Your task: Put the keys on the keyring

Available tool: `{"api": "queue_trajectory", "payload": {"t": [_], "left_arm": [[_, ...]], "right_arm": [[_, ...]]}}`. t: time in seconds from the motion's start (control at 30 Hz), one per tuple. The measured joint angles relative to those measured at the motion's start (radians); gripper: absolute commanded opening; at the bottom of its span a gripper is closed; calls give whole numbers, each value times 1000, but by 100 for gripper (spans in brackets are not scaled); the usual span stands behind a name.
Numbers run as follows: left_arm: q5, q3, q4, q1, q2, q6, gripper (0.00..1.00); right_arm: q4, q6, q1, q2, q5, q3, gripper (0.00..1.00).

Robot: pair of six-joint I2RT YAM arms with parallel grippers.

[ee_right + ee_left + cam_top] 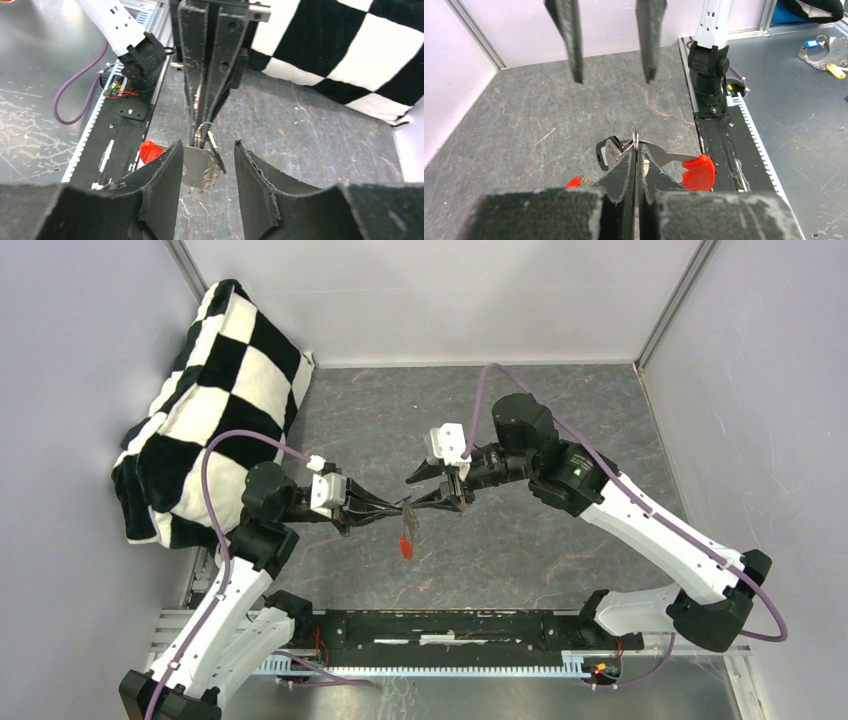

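Two claws meet above one grey table [560, 410]. Our left claw [636, 152] is clamped tight on the keyring [635, 134], held off the table. Our right claw [207, 175] faces it with fingers spread, gripping nothing. One black-and-white checkered cushion [215, 390] fills the far left corner. One red band [698, 172] sticks out from the keyring. We count one black-headed key [606, 152] at the ring. The left fingers half hide one small red piece [573, 182].
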Motion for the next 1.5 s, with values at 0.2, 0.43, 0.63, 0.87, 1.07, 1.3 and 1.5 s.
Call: {"api": "queue_trajectory", "payload": {"t": [0.2, 0.43, 0.63, 0.87, 1.07, 1.3, 1.5], "left_arm": [[-29, 0, 55, 0, 3, -55, 2], [-42, 0, 65, 0, 3, -74, 2], [-48, -2, 65, 1, 3, -74, 2], [-47, -3, 65, 0, 2, -74, 2], [-42, -3, 64, 0, 1, -74, 2], [-42, -3, 64, 0, 1, -74, 2], [-42, -3, 61, 0, 2, -74, 2]], "right_arm": [[-35, -31, 51, 7, -6, -21, 42], [-25, -45, 85, 11, 31, -32, 38], [13, -42, 89, 2, 98, -60, 41], [49, -38, 90, -10, 163, -79, 42], [56, -38, 90, -10, 187, -83, 36], [55, -37, 90, 1, 171, -83, 32], [50, -36, 90, 11, 148, -83, 11]]}}
